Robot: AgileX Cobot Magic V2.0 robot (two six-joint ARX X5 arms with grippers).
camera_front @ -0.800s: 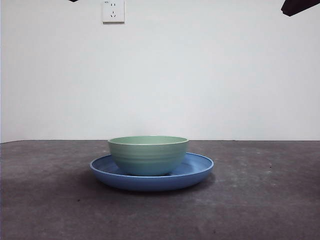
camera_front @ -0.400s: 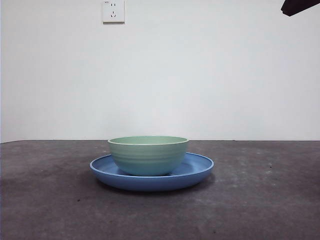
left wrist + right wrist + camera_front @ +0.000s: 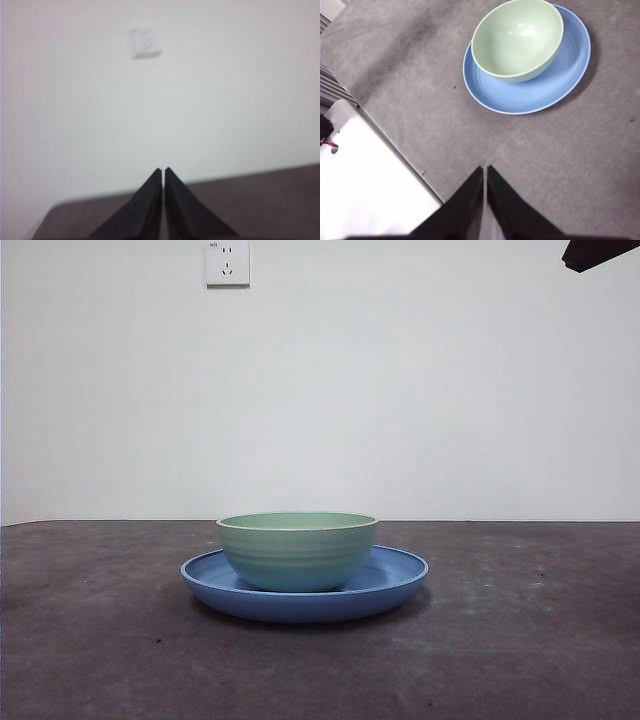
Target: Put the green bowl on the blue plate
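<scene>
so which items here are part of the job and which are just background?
Job items: green bowl, sitting upright on the blue plate; neither gripper touches them.
Background: wall socket, grey table, white wall.

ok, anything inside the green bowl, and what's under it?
The green bowl looks empty. It sits on the blue plate, off-centre toward one rim. The plate surface under its base is hidden. Neither gripper is near.
</scene>
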